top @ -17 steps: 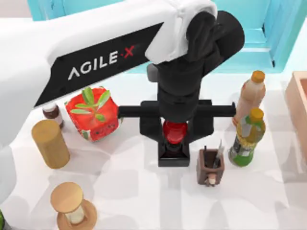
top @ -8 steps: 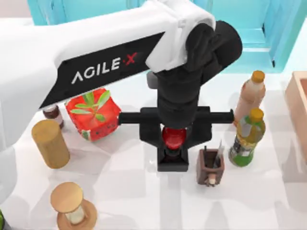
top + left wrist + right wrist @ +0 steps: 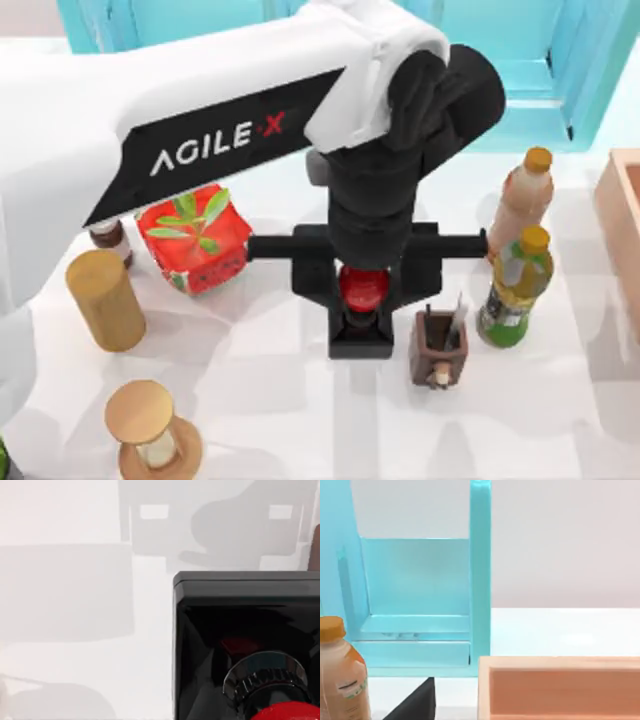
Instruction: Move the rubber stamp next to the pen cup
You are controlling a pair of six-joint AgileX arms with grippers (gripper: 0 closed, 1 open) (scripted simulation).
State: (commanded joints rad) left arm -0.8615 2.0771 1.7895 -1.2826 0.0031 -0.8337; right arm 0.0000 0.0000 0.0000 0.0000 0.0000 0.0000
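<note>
Held up in left gripper, rubber stamp (image 3: 362, 300) beside pen cup (image 3: 438, 348).

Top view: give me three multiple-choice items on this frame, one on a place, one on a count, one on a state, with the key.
1. Where is the rubber stamp relative to the pen cup?
A. Just to its left
B. Just to its right
C. Behind the bottles

2. How many capped bottles stand near the table's right side?
A. One
B. Two
C. Four

3. How is the stamp held?
A. Tipped on its side
B. Upside down
C. Upright, red knob on top

Key:
1 A: its black base is beside the cup's left wall.
2 B: a brown bottle and a green-labelled bottle stand there, both with orange caps.
3 C: the red knob shows above the square black base, with the left gripper around it.
</note>
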